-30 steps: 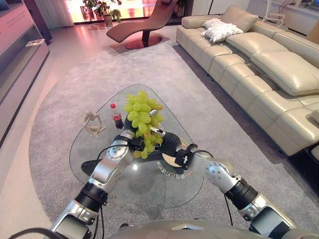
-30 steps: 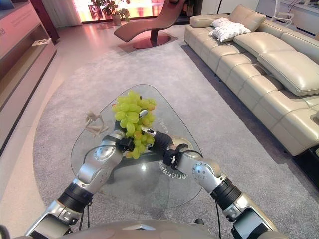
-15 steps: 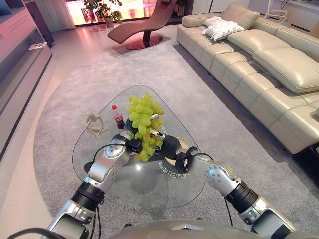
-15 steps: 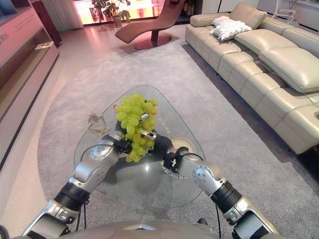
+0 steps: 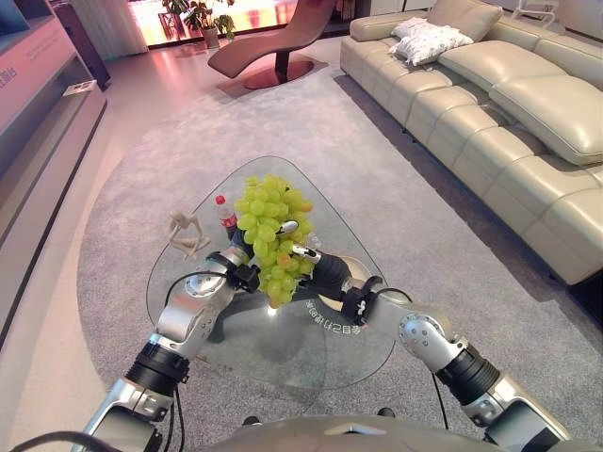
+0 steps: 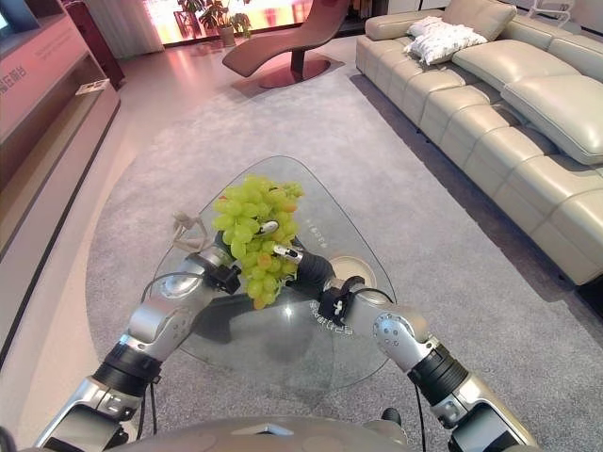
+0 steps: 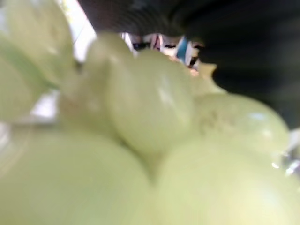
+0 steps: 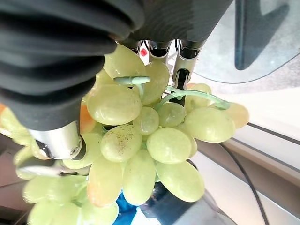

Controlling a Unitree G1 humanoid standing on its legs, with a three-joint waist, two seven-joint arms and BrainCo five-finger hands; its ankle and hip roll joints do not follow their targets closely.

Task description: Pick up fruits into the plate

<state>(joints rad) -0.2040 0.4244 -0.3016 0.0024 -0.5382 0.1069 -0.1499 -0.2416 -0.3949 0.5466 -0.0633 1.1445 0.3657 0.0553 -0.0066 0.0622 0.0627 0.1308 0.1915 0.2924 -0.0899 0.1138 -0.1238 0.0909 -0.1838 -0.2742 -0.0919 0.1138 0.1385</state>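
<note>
A glass table point(image 5: 311, 339) with rounded corners is being held up by a big grey rug point(image 5: 377, 169). A small red-capped bottle point(image 5: 225, 216) and a pale little figure point(image 5: 187, 235) are being kept on the table, toward 10 o'clock. A long cream sofa point(image 5: 490, 113) is being seen at 2 o'clock, with a white pillow point(image 5: 433, 42) laid on it. A brown lounge chair point(image 5: 278, 42) and potted plants point(image 5: 198, 17) are being seen at 12 o'clock.
</note>
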